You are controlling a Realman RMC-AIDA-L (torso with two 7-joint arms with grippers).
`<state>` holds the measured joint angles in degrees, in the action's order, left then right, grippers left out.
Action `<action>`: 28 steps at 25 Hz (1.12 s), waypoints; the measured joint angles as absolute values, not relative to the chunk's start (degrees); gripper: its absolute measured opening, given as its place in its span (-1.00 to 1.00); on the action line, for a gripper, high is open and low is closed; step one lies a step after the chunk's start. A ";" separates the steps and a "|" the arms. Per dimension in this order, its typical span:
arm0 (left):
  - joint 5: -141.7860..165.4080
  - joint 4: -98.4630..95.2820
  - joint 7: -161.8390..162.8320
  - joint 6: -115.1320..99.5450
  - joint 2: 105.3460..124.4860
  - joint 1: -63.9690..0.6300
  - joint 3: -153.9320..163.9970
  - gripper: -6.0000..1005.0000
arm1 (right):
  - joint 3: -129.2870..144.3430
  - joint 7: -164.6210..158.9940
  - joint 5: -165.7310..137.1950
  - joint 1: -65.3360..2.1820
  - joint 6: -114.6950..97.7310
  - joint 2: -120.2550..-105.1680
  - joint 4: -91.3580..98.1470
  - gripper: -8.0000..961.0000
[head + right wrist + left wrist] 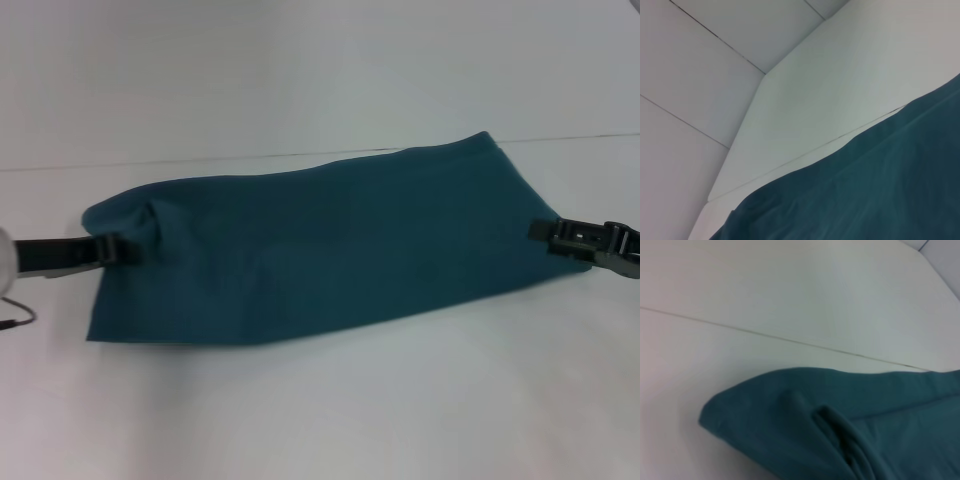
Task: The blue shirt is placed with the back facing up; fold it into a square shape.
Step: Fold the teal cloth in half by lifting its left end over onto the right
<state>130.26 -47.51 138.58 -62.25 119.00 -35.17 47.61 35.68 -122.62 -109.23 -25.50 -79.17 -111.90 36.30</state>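
On the white surface [320, 420], my left hand [128, 248] and right hand [545, 232] each pinch the blue shirt [320, 250] at opposite ends, apparently to draw it taut for folding.

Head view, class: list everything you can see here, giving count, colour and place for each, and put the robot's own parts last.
blue shirt: one, dark teal-blue, lying folded into a long band across the middle of the table.
table: one, white, under the shirt, with a thin seam line running behind it.
left gripper: one, black, at the shirt's left end, fabric bunched around it.
right gripper: one, black, at the shirt's right edge.
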 joint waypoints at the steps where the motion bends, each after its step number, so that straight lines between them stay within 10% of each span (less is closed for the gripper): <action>1: 130.24 -48.43 138.76 -63.43 118.10 -34.40 47.36 -0.91 | 35.68 -122.71 -109.22 -25.49 -79.19 -111.89 36.30 0.47; 19: 131.20 -47.96 140.45 -64.20 110.00 -31.09 40.45 -0.91 | 35.43 -123.31 -108.91 -25.49 -79.55 -111.88 36.30 0.47; 28: 133.02 -48.42 141.80 -64.75 109.64 -32.13 39.78 -0.91 | 35.33 -123.25 -109.09 -25.75 -79.06 -111.88 35.82 0.47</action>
